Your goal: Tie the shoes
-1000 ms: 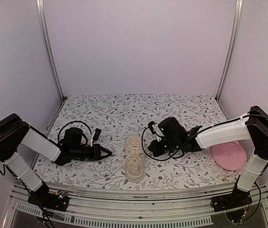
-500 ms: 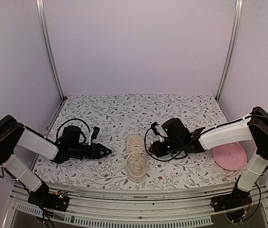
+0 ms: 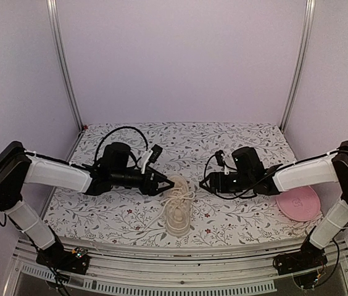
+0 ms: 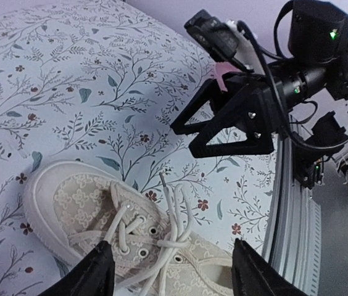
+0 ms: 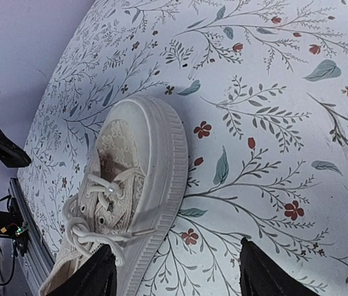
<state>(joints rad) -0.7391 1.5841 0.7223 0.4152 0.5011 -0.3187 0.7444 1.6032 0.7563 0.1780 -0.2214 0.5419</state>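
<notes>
Your L gripper (image 3: pixel 163 184) is spread wide and holds nothing. Its tips sit right at the toe end of the sneaker (image 3: pixel 176 208), on the shoe's left. Top cam can't settle whether they touch it. Your R gripper (image 3: pixel 208 182) is wide too and empty, near the toe on the other side w/ a strip of bare cloth btwn it and the shoe.

Sneaker lies mid-table toward the front edge, sole down on the floral cloth (image 3: pixel 236 139), toe pointing away from the arm bases. Laces (image 3: pixel 175 198) cross over the tongue; one strand trails off the shoe's left onto the cloth. Pink plate (image 3: pixel 300 203) sits well apart, far right, beside the R arm.

What the wrist cams add: L wrist view has its own fingers (image 4: pixel 94 276) at the bottom, either side of the laced section, w/ lace showing in the gap but not pinched. One loose lace end sticks up across the cloth. Same view gives you the R gripper from the side: two black triangular fingers apart, only air btwn them. R wrist view shows the toe cap and ribbed sole edge side-on, a knotted crossing w/ small loops by the eyelets, and a free tip lying over the sole rim. Finished bow or not, can't tell.
</notes>
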